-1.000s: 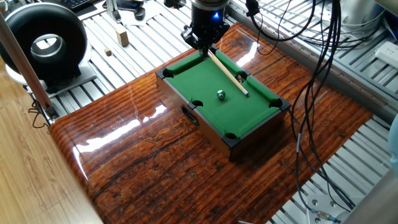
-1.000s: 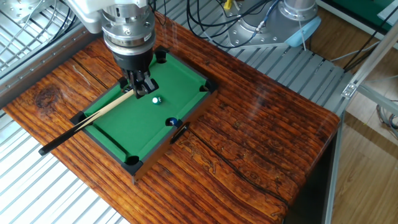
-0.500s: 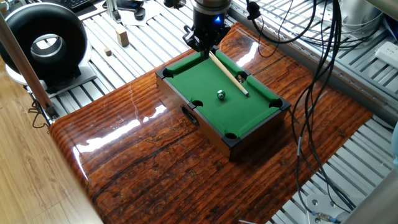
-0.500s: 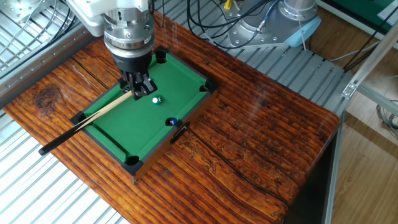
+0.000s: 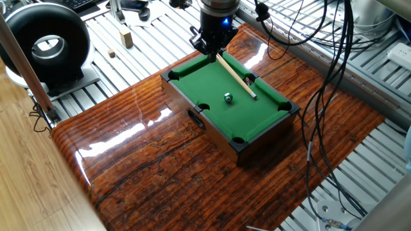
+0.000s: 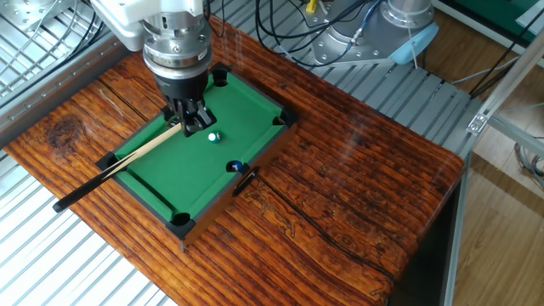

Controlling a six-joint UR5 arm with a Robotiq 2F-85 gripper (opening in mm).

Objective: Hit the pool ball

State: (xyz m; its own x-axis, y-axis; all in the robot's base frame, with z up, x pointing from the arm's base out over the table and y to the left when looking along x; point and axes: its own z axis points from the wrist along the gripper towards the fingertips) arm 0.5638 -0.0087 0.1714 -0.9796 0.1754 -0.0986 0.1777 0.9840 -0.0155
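The pool ball [image 5: 228, 97] is tiny, glossy and white and green. It rests near the middle of the green felt of the mini pool table [image 5: 192, 90]. My gripper [image 5: 214, 51] is at the table's far corner in one fixed view, shut near the pale wooden cue stick [image 5: 237, 77], which slants across the felt and ends just right of the ball. In the other fixed view my gripper [image 6: 189, 126] stands just left of the ball [image 6: 213, 136]. There the cue stick [image 6: 119, 166] runs down-left past the mini pool table's rim [image 6: 255, 149].
The mini table stands on a glossy brown wooden tabletop [image 5: 160, 167]. A black ring-shaped device [image 5: 45, 45] and two small wooden blocks [image 5: 126, 38] are at the back left. Black cables [image 5: 334, 70] hang at the right. A robot base [image 6: 399, 25] stands behind.
My gripper has shifted very slightly. The pool ball has not moved.
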